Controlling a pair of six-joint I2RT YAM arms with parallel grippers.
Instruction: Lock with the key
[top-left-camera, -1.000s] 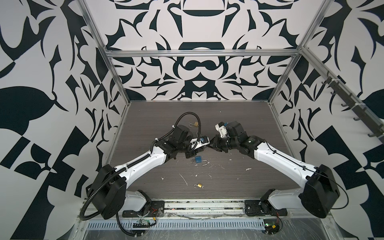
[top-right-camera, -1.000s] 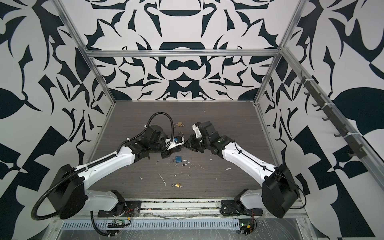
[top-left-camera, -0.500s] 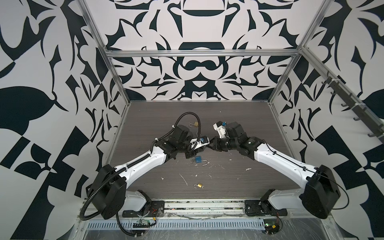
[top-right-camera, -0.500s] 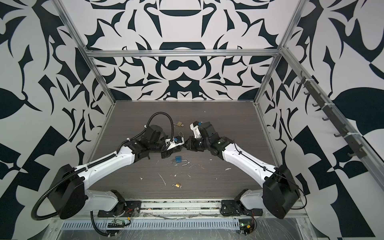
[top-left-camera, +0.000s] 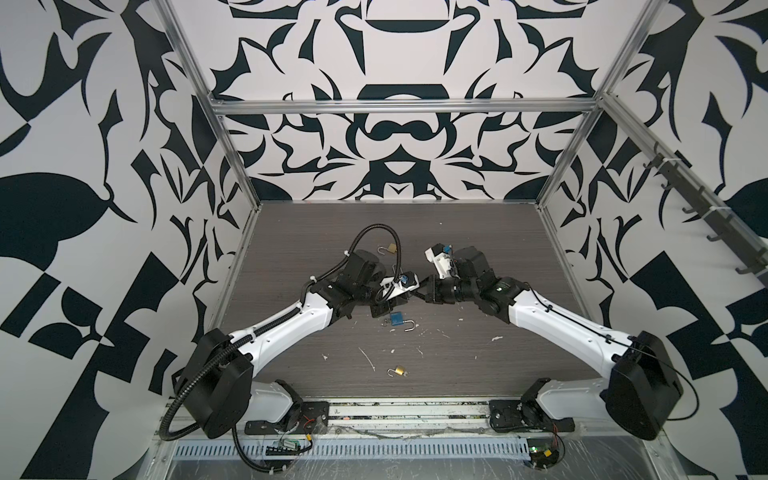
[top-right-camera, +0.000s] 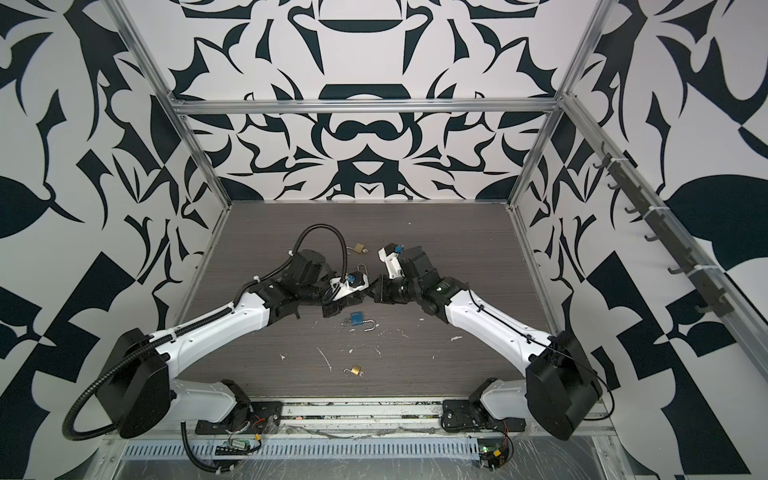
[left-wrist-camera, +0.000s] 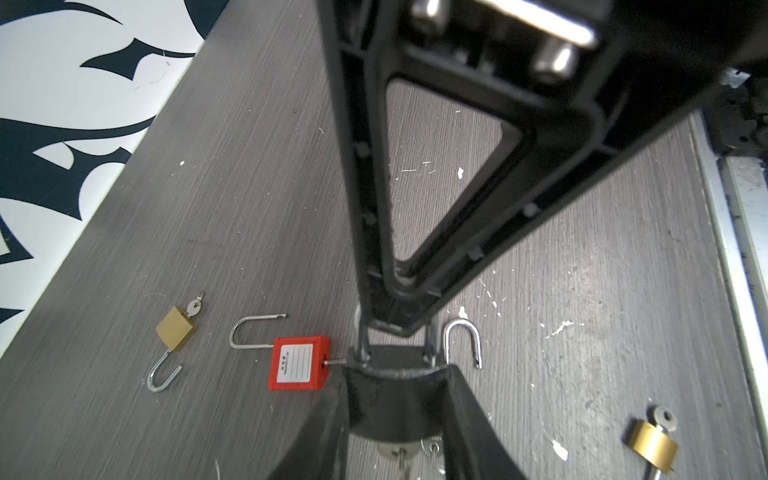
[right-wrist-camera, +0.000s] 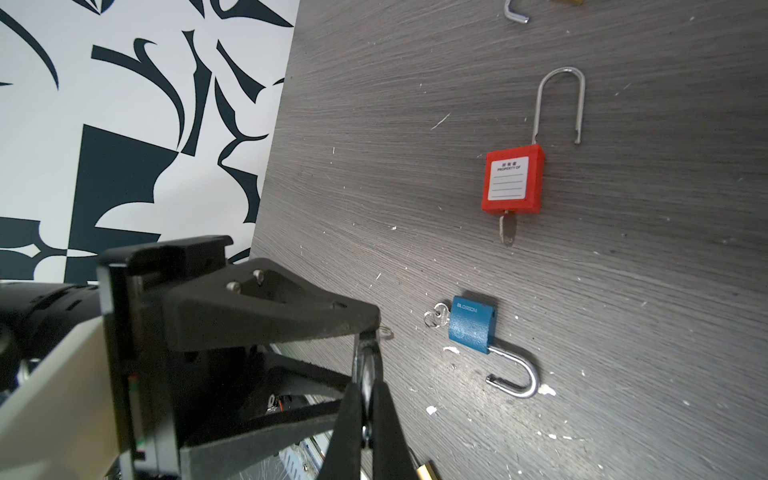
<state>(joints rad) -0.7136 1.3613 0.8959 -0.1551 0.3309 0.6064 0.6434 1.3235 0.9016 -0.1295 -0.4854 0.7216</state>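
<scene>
My left gripper (left-wrist-camera: 397, 374) is shut on a black padlock (left-wrist-camera: 395, 399), with one finger on each side of its body. The silver shackle (left-wrist-camera: 362, 347) points away from the left wrist. A pale key head (left-wrist-camera: 401, 457) shows under the body. My right gripper (right-wrist-camera: 365, 386) is shut on the top of that shackle, which appears as a thin metal loop seen edge-on. In the left wrist view the right gripper (left-wrist-camera: 395, 328) comes down onto the shackle. In both top views the left gripper (top-left-camera: 409, 292) and right gripper (top-left-camera: 422, 291) meet tip to tip above the table and hide the padlock.
A blue padlock (top-left-camera: 397, 330) (right-wrist-camera: 471, 324) lies open with its key just below the grippers. A red padlock (left-wrist-camera: 299, 363) (right-wrist-camera: 513, 183) lies open with a long shackle. One brass padlock (top-left-camera: 390, 248) is behind the arms and another (top-left-camera: 400, 371) lies toward the front. Patterned walls enclose the table.
The right wrist has shifted slightly toward the left gripper and rolled a little, and its jaws have closed a touch more. The left arm and the padlock have stayed put.
</scene>
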